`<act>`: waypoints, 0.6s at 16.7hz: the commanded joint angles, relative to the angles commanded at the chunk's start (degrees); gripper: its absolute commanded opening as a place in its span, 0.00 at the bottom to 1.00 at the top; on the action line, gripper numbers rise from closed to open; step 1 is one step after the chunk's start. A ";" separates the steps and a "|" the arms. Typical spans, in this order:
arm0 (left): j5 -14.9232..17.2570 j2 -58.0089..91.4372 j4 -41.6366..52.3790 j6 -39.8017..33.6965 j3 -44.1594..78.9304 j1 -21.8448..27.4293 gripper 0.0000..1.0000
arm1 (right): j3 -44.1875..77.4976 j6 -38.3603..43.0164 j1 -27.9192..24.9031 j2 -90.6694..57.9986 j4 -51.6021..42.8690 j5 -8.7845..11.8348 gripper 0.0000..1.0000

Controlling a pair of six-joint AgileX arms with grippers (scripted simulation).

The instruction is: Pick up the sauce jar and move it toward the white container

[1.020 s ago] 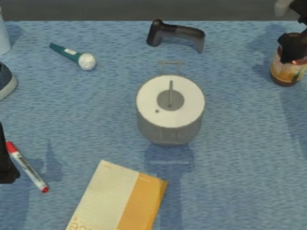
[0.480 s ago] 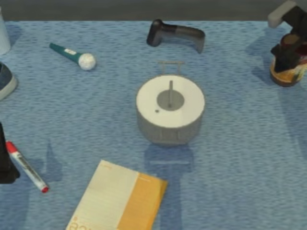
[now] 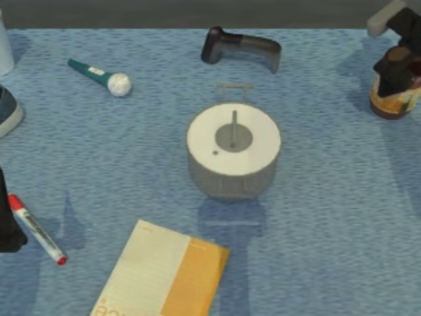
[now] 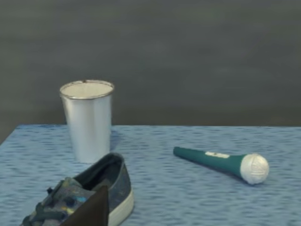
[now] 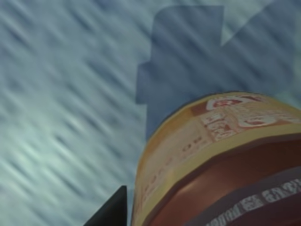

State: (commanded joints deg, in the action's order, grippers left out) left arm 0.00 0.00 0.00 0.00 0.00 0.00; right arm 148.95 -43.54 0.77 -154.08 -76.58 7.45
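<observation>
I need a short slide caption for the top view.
Right claw over the sauce jar, far right of the white container.

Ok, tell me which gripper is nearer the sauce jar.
Right. The right gripper is over the sauce jar at the table's far right; the left gripper sits at the left edge.

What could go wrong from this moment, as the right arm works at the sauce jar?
1. The sauce jar stands at the table's right edge, so a sideways push from the right gripper might knock it off.
2. Moving it toward the white container, the jar could catch the container's thin wire handle.
</observation>
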 joint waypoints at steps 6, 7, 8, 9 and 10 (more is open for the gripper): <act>0.00 0.00 0.00 0.00 0.00 0.00 1.00 | 0.00 0.00 0.00 0.00 0.00 0.00 0.00; 0.00 0.00 0.00 0.00 0.00 0.00 1.00 | 0.00 0.00 0.00 0.00 0.00 0.00 0.00; 0.00 0.00 0.00 0.00 0.00 0.00 1.00 | 0.00 0.00 0.00 0.00 0.00 0.00 0.00; 0.00 0.00 0.00 0.00 0.00 0.00 1.00 | 0.00 0.00 0.00 0.00 0.00 0.00 0.00; 0.00 0.00 0.00 0.00 0.00 0.00 1.00 | 0.00 0.00 0.00 0.00 0.00 0.00 0.00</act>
State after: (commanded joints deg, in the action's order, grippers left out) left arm 0.00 0.00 0.00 0.00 0.00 0.00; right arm 148.95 -43.54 0.77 -154.08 -76.58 7.45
